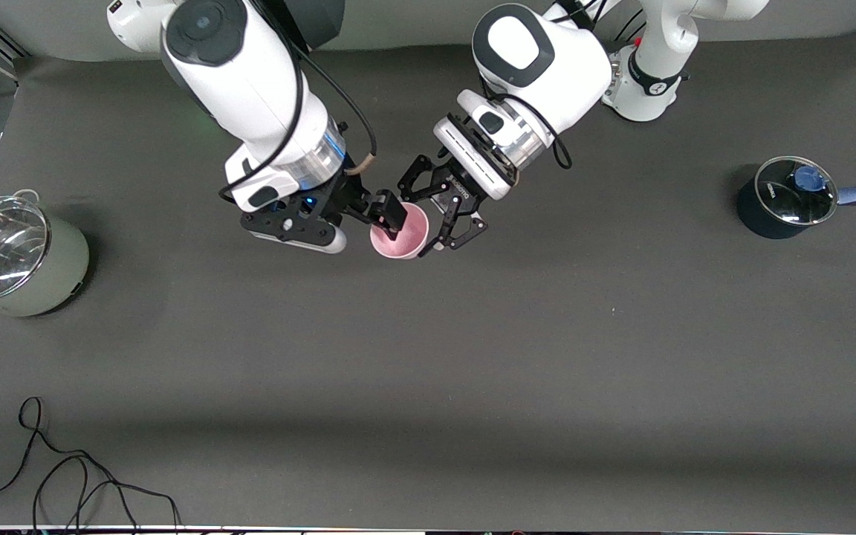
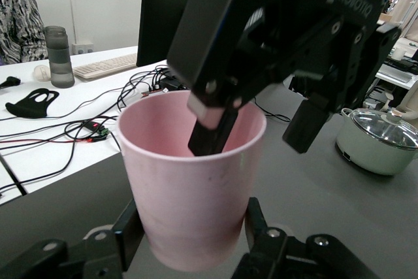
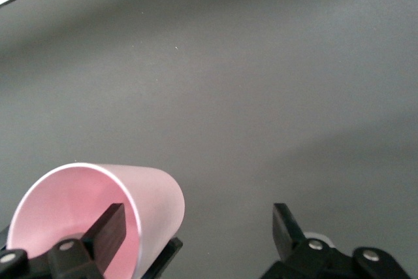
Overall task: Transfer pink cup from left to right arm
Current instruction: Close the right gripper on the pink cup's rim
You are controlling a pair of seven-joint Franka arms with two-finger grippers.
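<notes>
At centre frame above the counter [image 1: 472, 357], the left claw [image 1: 449, 215] clamps the pink cup [image 1: 399, 232]; the right claw [image 1: 368, 212], printed "ROBOTIQ", spreads apart across its rim, one finger [image 2: 215, 129] inside.

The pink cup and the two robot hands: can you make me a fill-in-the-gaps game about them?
1. The left gripper is shut on the pink ____.
2. One finger of the right gripper sits ____ the pink cup, the other outside its wall.
3. The pale green pot wears a clear ____.
4. The dark pan has a ____ handle.

Missing words: cup; inside; lid; blue
</notes>
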